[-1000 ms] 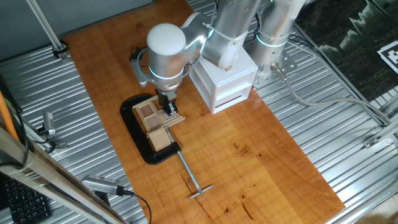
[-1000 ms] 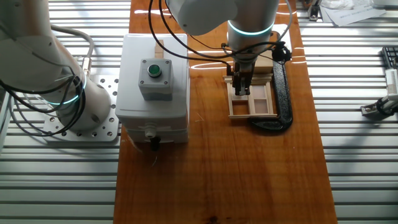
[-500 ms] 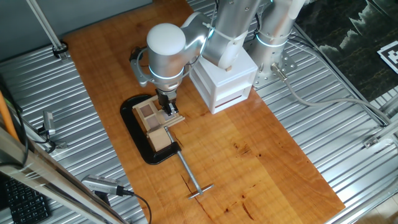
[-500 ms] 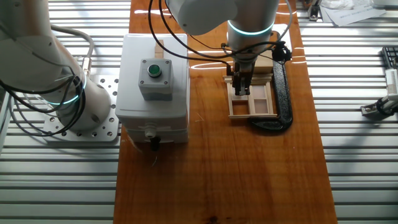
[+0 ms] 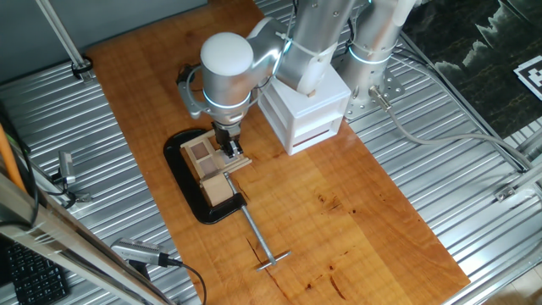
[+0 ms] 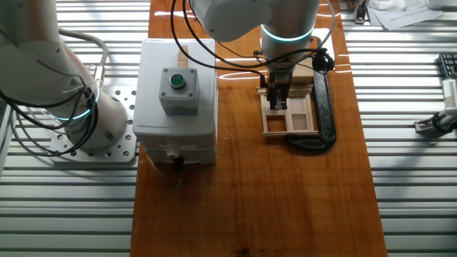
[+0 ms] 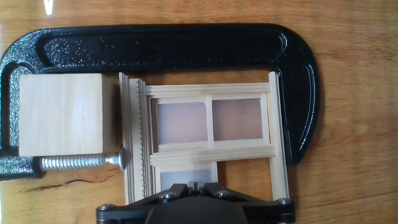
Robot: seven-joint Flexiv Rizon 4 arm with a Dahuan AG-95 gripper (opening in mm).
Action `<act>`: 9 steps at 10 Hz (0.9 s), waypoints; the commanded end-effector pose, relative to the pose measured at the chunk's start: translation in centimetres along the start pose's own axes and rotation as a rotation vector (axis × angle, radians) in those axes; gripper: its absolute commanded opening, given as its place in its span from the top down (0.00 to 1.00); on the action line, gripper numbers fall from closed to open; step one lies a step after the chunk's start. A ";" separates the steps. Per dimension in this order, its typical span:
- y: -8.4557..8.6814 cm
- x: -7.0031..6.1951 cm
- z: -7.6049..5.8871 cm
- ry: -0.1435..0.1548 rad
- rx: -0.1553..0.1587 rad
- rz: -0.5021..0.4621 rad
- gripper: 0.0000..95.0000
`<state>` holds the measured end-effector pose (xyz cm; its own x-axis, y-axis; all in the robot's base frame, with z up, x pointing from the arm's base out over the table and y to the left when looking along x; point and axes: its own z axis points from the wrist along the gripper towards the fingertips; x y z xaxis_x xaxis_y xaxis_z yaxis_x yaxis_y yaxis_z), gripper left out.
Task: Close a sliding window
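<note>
Gripper positioned at the sliding window, clamped on the wooden table.

In the hand view, from your left: a wood block sits against the clamp screw; beside it the sliding window lies inside the black clamp. The gripper meets the window's lower edge; its fingers are closed. In the other fixed view, the white box stands left of the window.
</note>
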<state>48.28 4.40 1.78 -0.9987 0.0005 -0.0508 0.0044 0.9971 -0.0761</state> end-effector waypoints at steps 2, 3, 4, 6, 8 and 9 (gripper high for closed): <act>0.0 0.0 -0.1 0.002 -0.009 -0.007 1.00; 0.0 0.0 -0.1 0.002 -0.013 -0.009 1.00; 0.0 0.0 -0.1 0.002 -0.015 -0.011 1.00; 0.0 0.0 -0.1 0.002 -0.023 -0.013 1.00; 0.0 0.0 -0.1 0.002 -0.039 -0.013 1.00; 0.0 0.0 -0.1 0.002 -0.043 -0.014 1.00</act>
<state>48.26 4.32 1.95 -0.9988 -0.0128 -0.0480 -0.0112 0.9994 -0.0333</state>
